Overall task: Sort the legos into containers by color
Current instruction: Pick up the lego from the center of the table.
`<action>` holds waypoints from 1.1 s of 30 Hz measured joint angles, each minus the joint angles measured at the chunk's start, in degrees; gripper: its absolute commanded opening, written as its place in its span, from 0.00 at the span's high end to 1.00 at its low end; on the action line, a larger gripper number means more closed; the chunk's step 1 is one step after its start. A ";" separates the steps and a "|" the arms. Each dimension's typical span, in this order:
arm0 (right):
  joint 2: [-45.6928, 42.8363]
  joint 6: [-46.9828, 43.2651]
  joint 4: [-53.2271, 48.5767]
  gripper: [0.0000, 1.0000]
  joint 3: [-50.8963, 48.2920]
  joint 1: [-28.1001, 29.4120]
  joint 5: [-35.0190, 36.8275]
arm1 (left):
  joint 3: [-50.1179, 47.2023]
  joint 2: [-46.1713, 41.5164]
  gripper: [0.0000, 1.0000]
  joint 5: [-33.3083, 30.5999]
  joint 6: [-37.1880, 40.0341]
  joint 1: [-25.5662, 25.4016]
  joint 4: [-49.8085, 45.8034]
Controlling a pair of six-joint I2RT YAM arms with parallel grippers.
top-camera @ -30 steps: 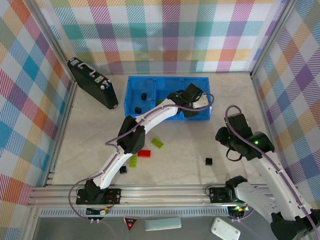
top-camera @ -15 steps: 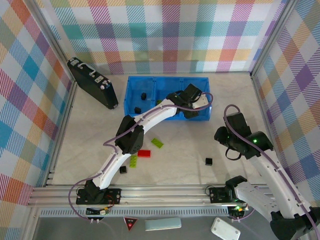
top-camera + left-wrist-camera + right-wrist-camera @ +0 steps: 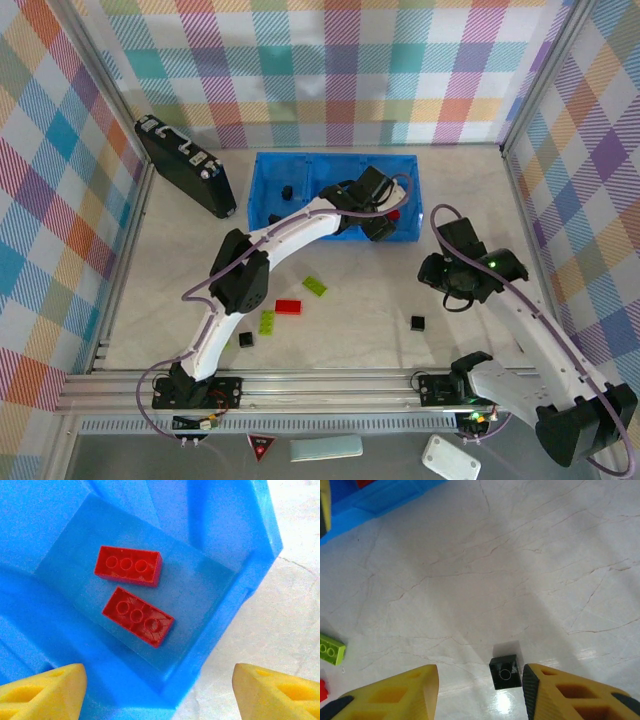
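The blue tray [image 3: 300,165] stands at the back of the table. My left gripper [image 3: 383,216] hangs open over its right compartment, where two red bricks [image 3: 128,566] [image 3: 138,616] lie flat; the yellow fingers [image 3: 42,690] hold nothing. My right gripper [image 3: 480,690] is half open over a black brick [image 3: 505,672], which lies between the fingertips close to the right one [image 3: 570,695]. That black brick [image 3: 417,322] sits on the table right of centre. A red brick [image 3: 289,306], two green bricks [image 3: 315,286] [image 3: 267,321] and another black brick [image 3: 246,339] lie loose. Two black bricks [image 3: 287,190] sit in the tray's left compartment.
A black case [image 3: 185,165] with metal clasps leans at the back left, beside the tray. Checked walls close the table on three sides. The tray's corner wall [image 3: 240,580] lies under my left gripper, with bare marble beyond it.
My left gripper has risen a little over the tray's right compartment. My right arm has swung left, toward the black brick.
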 measured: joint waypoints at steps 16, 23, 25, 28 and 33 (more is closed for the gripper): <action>12.68 -5.05 3.45 0.51 3.39 3.89 -10.38 | -24.57 -18.05 0.25 5.35 -18.75 6.51 3.28; 21.49 -6.71 5.31 0.51 9.51 10.67 -10.49 | -35.67 -27.08 0.25 5.84 -22.95 11.06 5.29; 24.22 -6.93 5.77 0.51 11.10 12.50 -10.45 | -38.21 -29.49 0.25 5.81 -23.52 12.22 5.70; 28.74 -7.21 6.21 0.51 13.99 15.61 -10.21 | -41.77 -33.09 0.25 5.81 -24.39 13.88 5.97; 36.30 -8.52 6.38 0.51 19.85 20.17 -9.57 | -47.43 -39.15 0.25 5.79 -24.70 17.03 5.86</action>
